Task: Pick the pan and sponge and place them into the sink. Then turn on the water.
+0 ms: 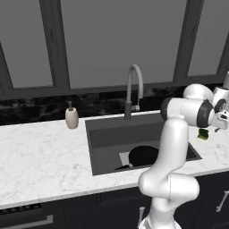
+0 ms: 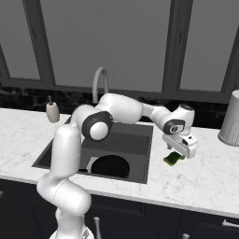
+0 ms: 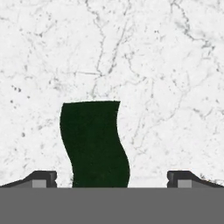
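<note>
Sponge under a wide-open claw, pan in the basin

Sponge (image 3: 94, 144) fills the lower centre of the hand view as a dark green, slightly wavy strip lying flat on white marble, its near end running down to the bottom of the frame between the two dark fingertips (image 3: 43, 178). Those tips stand far apart at the lower left and lower right corners, clear of the sponge on both sides, so the gripper (image 3: 112, 180) is spread fully wide and has hold of nothing. In the right base view the sponge (image 2: 173, 159) shows green and yellow at centre right, on the counter (image 2: 205, 177) just beside the sink's right rim, with the gripper (image 2: 181, 156) hanging right above it. In the left base view the sponge (image 1: 204, 133) peeks out at the right edge, partly behind the arm.

The pan (image 2: 110, 166) lies on the floor of the sink (image 2: 140, 140), a round black disc at lower centre of the right base view; in the left base view the pan (image 1: 143, 156) sits in the basin's near part, partly hidden by the arm. The sink (image 1: 103, 134) is set in the marble. The faucet (image 1: 133, 91) arches over its back rim, and no stream falls from it. A cream soap dispenser (image 1: 71, 117) stands left of the sink, and a perforated grey canister (image 2: 231, 119) stands at the right edge of the right base view.
</note>
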